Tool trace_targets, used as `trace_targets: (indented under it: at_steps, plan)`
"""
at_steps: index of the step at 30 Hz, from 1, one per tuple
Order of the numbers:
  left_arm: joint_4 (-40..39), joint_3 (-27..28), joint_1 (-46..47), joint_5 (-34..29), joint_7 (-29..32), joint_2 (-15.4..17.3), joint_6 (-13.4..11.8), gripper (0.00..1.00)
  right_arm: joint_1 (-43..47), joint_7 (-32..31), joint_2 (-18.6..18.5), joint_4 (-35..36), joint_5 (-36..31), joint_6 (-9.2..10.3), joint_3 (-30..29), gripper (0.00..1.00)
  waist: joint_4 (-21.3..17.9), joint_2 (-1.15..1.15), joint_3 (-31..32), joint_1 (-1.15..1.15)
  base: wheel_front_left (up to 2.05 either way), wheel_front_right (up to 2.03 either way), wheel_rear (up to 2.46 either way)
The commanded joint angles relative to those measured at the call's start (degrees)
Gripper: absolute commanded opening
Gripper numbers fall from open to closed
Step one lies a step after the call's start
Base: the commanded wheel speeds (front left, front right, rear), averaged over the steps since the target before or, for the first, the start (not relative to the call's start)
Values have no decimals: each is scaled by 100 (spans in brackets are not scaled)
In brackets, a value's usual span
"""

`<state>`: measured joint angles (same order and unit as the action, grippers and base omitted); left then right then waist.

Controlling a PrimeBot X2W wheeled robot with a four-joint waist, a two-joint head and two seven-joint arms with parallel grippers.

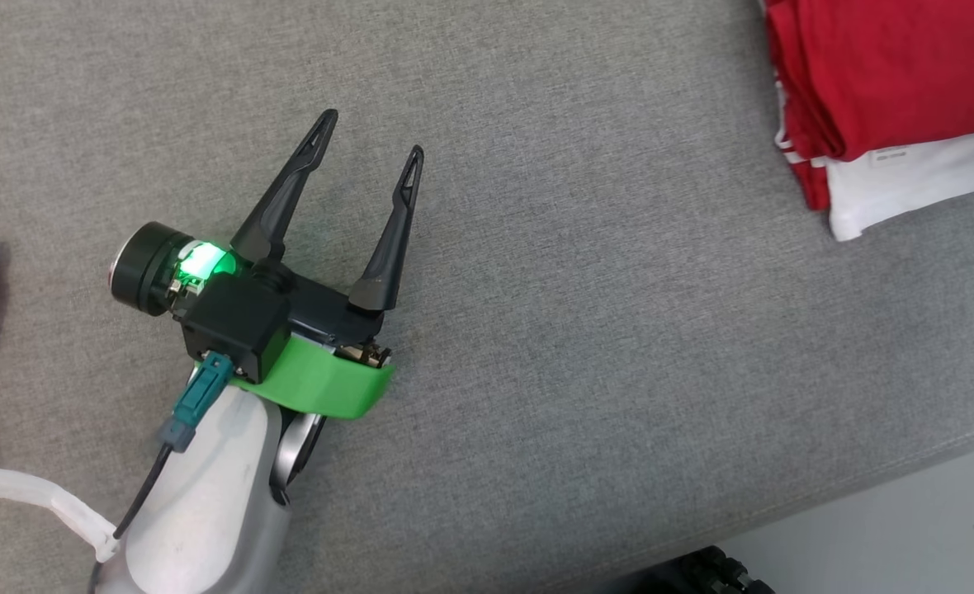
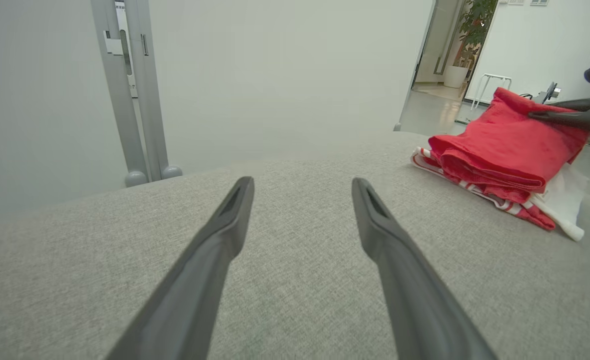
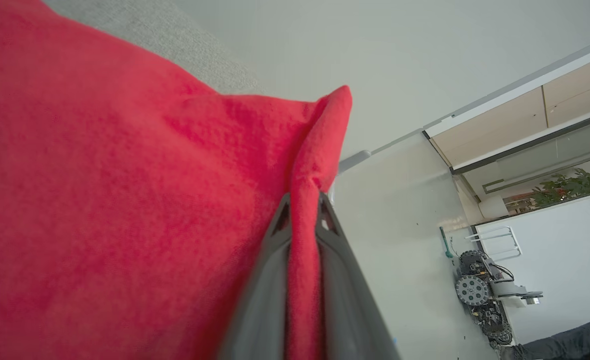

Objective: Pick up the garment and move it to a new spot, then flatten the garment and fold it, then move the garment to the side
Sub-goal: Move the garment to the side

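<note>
Right claw (image 3: 302, 205) clamps a fold of the red garment (image 3: 125, 200); left claw (image 1: 373, 136) spread wide, garment well to its right.

You're looking at your left gripper (image 1: 371, 134): two long black fingers (image 1: 285, 198), tapered, with slotted tips, set on a black block (image 1: 235, 326). A green light (image 1: 202, 262) glows beside a black round housing (image 1: 142, 268). Below come a bright green collar (image 1: 322, 388), a teal plug (image 1: 198, 400) with a black cable (image 1: 142, 491), and a pale grey forearm (image 1: 206, 503).
</note>
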<state>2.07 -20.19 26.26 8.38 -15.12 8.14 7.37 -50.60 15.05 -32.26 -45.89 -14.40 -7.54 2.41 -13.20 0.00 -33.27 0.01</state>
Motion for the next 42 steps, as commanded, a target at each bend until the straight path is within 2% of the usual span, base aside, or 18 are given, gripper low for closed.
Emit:
trace_targets:
  at_steps: [1, 5, 6, 7, 16, 24, 33, 38, 42]
  plan:
    - [-1, 23, 84, 20, -2, 41, 16, 100, -69, 16, 10, -16, -68, 10, -151, 0, 61, 0, -43, -1, 0, 0, 0]
    - [15, 49, 71, 32, -1, 26, 16, 100, -109, 17, 86, -47, -276, 11, -575, 0, 145, 0, -48, -1, 0, 0, 0]
    - [24, 48, 69, 39, -1, 18, 16, 100, -119, 17, 107, 1, -307, 10, -661, 21, 162, 0, -40, -1, 0, 0, 0]
    - [39, 46, 65, 45, -1, 8, 16, 100, -100, 17, 144, 27, -348, 10, -753, 100, 184, 0, -16, -1, 0, 0, 0]
    - [111, 184, -142, 114, -1, -189, 17, 100, 312, 17, 625, 744, -177, 10, -1105, 100, 353, 0, 509, -1, 0, 0, 0]
    - [149, 594, -601, 242, -1, -393, 17, 100, 1019, 16, 1202, 1842, 547, 10, -616, 100, 631, 0, 1424, -1, 0, 0, 0]
    - [167, 1249, -1365, 347, -1, -513, 10, 100, 2241, 16, 2068, 2774, 1496, 9, -257, 100, 1043, 0, 2317, -1, 0, 0, 0]
    - [177, 1423, -1732, 514, -1, -518, -51, 100, 2948, 17, 2514, 3168, 1720, 9, -312, 100, 1230, 0, 2637, -1, 0, 0, 0]
    - [191, 1508, -2033, 590, -1, -520, -115, 100, 3408, 17, 2668, 3351, 1646, 9, 1, 100, 1295, 0, 2805, -1, 0, 0, 0]
